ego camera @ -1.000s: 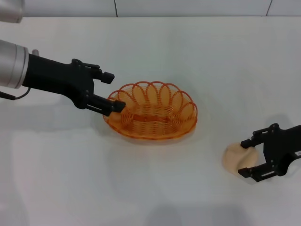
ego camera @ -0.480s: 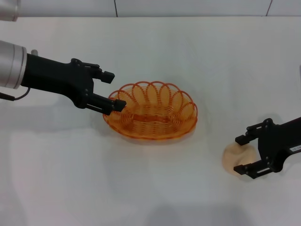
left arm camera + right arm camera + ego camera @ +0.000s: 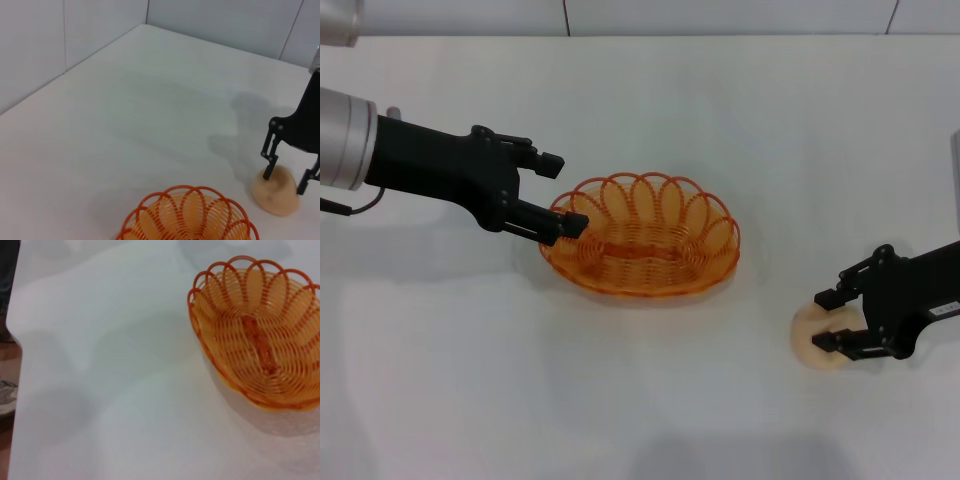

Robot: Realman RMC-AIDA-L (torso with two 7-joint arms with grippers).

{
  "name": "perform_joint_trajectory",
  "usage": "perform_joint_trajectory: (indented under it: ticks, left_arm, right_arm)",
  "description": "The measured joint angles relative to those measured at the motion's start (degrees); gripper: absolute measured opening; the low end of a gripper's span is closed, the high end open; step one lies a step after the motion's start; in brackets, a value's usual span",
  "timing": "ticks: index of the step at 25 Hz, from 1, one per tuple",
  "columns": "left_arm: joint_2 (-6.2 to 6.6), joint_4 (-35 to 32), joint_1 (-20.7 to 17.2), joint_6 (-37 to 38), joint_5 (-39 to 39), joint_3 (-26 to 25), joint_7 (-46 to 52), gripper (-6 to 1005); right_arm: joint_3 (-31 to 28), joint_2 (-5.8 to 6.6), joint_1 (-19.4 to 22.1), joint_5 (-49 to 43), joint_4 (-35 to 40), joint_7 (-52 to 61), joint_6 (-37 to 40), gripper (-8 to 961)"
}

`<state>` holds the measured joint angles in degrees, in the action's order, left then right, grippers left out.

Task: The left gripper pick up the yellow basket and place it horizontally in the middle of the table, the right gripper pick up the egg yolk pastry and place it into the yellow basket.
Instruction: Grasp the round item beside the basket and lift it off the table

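The yellow basket [image 3: 640,238] lies lengthwise near the middle of the white table [image 3: 620,400]; it also shows in the left wrist view [image 3: 190,220] and the right wrist view [image 3: 260,350]. It is empty. My left gripper [image 3: 563,195] is open at the basket's left end, its near fingertip at the rim. The egg yolk pastry [image 3: 807,338] rests on the table at the right front. My right gripper [image 3: 823,320] is open with a finger on each side of the pastry [image 3: 277,197], as the left wrist view shows of the right gripper [image 3: 284,183].
A grey wall runs along the table's far edge [image 3: 620,30]. The right wrist view shows the table's edge and floor [image 3: 7,370] beyond it.
My right gripper has moved in over the pastry and its fingers have narrowed around it. The left gripper and basket have not moved.
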<state>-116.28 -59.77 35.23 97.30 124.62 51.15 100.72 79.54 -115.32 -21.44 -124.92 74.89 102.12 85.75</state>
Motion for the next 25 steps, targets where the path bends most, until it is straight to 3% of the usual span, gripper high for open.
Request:
perform_joint_trajectory:
  ticks: [2,8,11,16,25]
  left_arm:
    - [0.0,0.0,0.0,0.03,0.0,0.0,0.0,888]
    - [0.05,0.0,0.0,0.07,0.0,0.0,0.0,888]
    - [0.07,0.0,-0.11,0.08,0.0,0.0,0.0,888]
    - [0.16,0.0,-0.17,0.14,0.0,-1.34,-0.17,888]
    - [0.3,-0.13,-1.07,0.42,-0.54,-1.52,-0.35,888]
  right_arm:
    - [0.06,0.0,0.0,0.02,0.18,0.0,-0.28,568]
    - [0.1,0.01,-0.14,0.05,0.26,0.0,-0.97,384]
    - [0.1,0.0,-0.26,0.13,0.37,0.14,-0.9,156]
    - [0.1,0.01,-0.78,0.24,0.51,0.49,-0.56,81]
    - [0.42,-0.02,-0.97,0.73,5.49,5.54,0.26,46]
